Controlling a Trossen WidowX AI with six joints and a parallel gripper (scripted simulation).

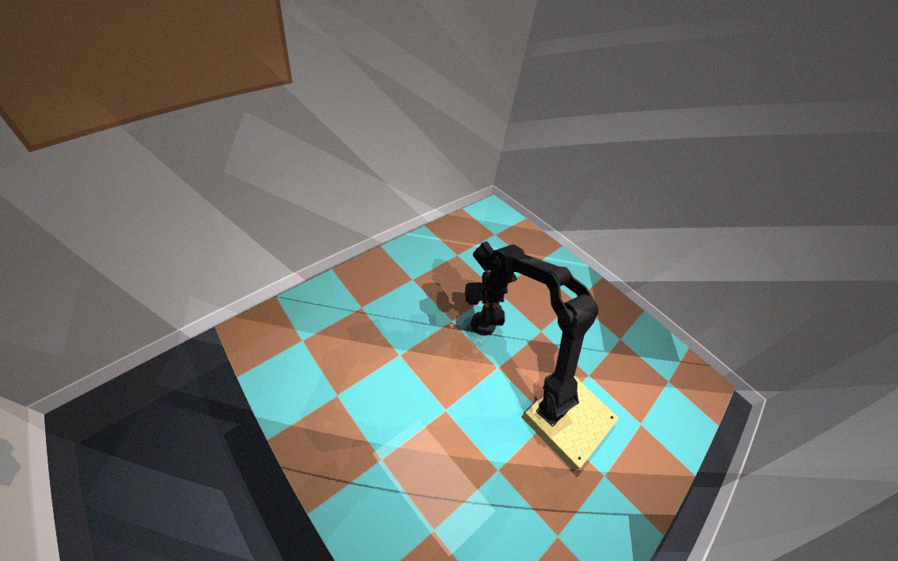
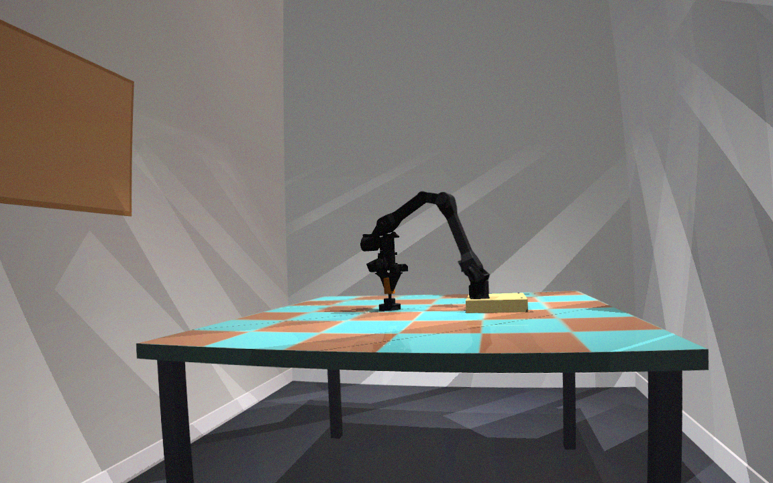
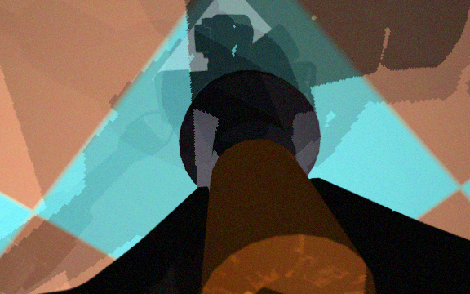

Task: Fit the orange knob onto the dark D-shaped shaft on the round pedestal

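The orange knob [image 2: 386, 286] [image 3: 276, 196] is upright between the fingers of my gripper [image 2: 388, 289] [image 3: 259, 192], which is shut on it. The round dark pedestal [image 1: 482, 327] [image 2: 389, 306] [image 3: 251, 83] stands on the table directly under the knob. In the exterior view a short length of the dark shaft [image 2: 389, 297] shows between the knob's lower end and the pedestal, so the knob is not touching the pedestal. The shaft's top is hidden, and I cannot tell whether it is inside the hole. The shaft's flat side is not visible.
The arm's base stands on a yellow block [image 1: 581, 432] [image 2: 497, 304] on the turquoise and brown checkered table [image 1: 382, 390] [image 2: 437, 341]. The arm arches from it to the pedestal. A brown board [image 1: 159, 62] [image 2: 47, 114] hangs on the wall. Shadows cross the table.
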